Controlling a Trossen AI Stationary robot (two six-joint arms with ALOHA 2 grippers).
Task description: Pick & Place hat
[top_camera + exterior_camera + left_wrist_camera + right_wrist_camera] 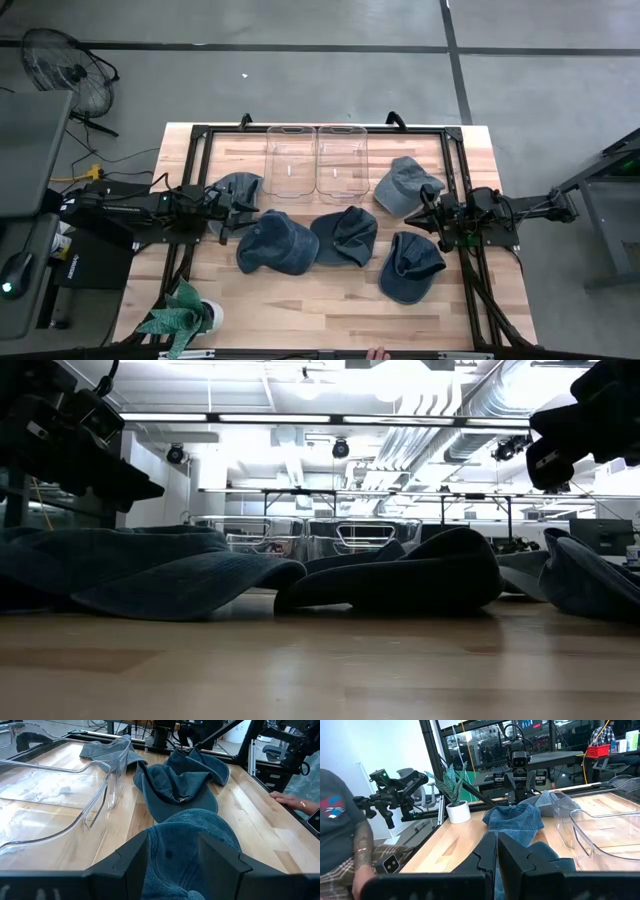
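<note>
The left end effector (232, 208) hangs released over a blue hat (277, 244) on the worktop (320, 305). More hats lie mid-table. The right end effector (428, 215) hovers clenched, empty, between two hats.

Five hats (277, 244), perhaps; two bins (291, 160)

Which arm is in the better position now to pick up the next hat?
Probably the left. Its end effector is open and already faces the nearest hat, which shows between its fingers in the left wrist view. The right end effector looks shut between two hats, so it would have to open first.
</note>
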